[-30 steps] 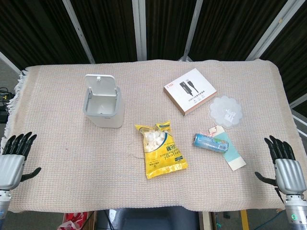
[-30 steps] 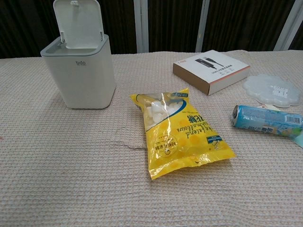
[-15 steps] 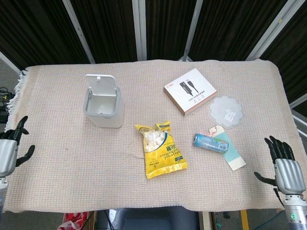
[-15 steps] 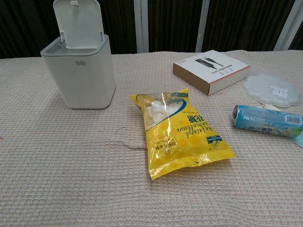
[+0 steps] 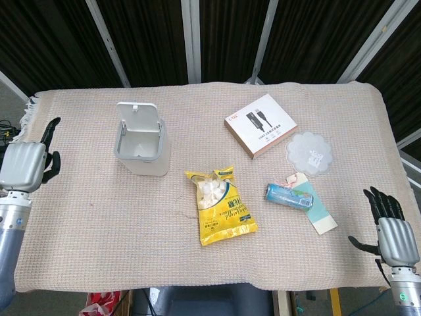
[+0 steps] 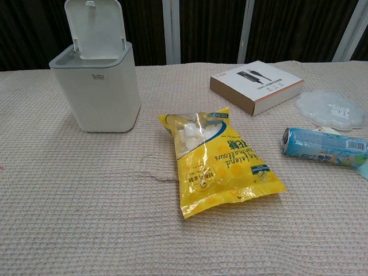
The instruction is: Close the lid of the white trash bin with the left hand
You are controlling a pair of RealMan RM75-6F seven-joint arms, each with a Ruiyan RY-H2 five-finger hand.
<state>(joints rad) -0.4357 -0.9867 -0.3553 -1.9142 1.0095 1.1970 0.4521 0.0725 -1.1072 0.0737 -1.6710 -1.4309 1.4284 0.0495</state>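
Observation:
The white trash bin [image 5: 143, 146] [image 6: 98, 86] stands on the left part of the cloth-covered table. Its lid [image 5: 139, 118] [image 6: 94, 27] is raised upright at the back. My left hand [image 5: 26, 164] hovers at the table's left edge, well left of the bin, index finger extended, the other fingers curled in and holding nothing. At the near right corner my right hand [image 5: 393, 230] stays low, fingers spread and empty. Neither hand shows in the chest view.
A yellow snack bag [image 5: 218, 205] [image 6: 218, 158] lies mid-table. A blue can [image 5: 288, 196] [image 6: 323, 146] rests on a card to its right. A cable box [image 5: 260, 124] [image 6: 256, 86] and a white round lid [image 5: 310, 152] [image 6: 332, 108] sit behind.
My left hand has risen and moved away from the near left corner toward the far side, along the table's left edge. The right hand and the bin have stayed put.

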